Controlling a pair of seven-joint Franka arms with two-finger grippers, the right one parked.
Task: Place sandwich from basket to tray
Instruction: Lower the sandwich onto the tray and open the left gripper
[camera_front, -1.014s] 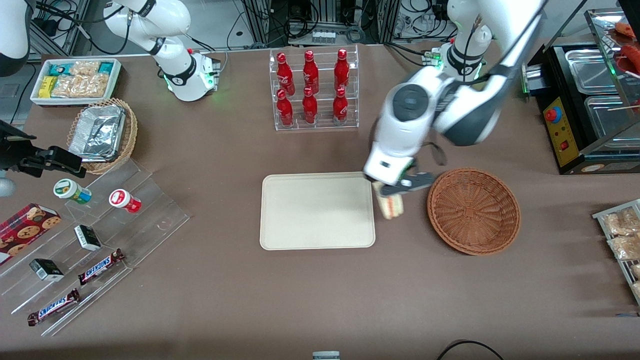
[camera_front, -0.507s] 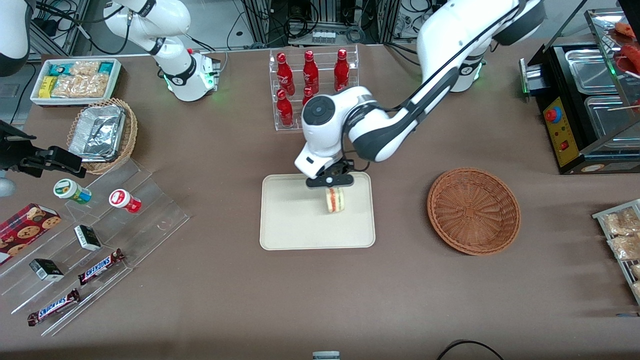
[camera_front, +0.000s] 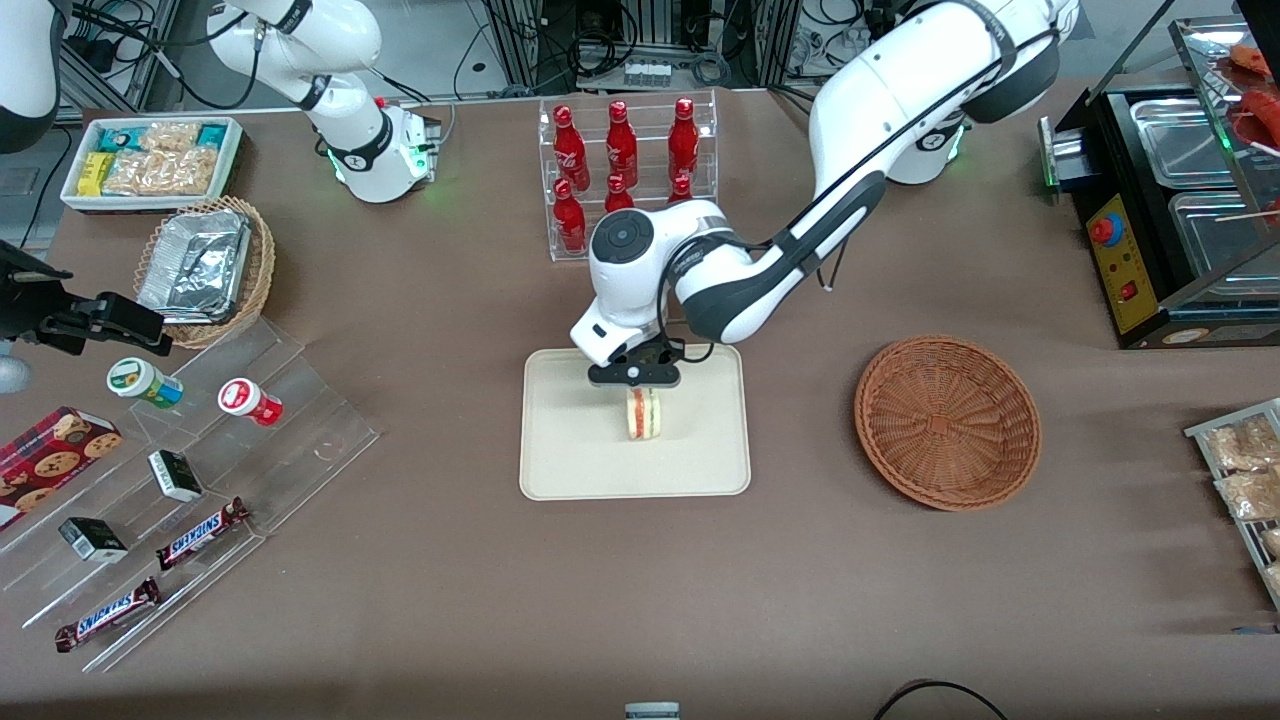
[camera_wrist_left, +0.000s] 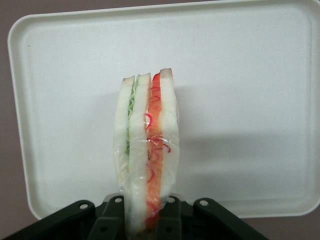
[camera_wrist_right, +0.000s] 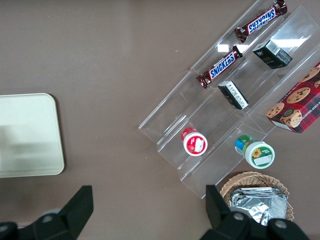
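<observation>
We have the gripper clamped on the sandwich, cut edge toward the front camera (filling stripes upright), over the middle of the tray. The basket sits toward the working arm's end.

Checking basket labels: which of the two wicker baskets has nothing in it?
The darker brown basket, toward the working arm's end; its woven inside is bare. The lighter basket holds foil trays. The gripper is over the tray, shut on the sandwich.

Gripper clamps sandwich above tray.
</observation>
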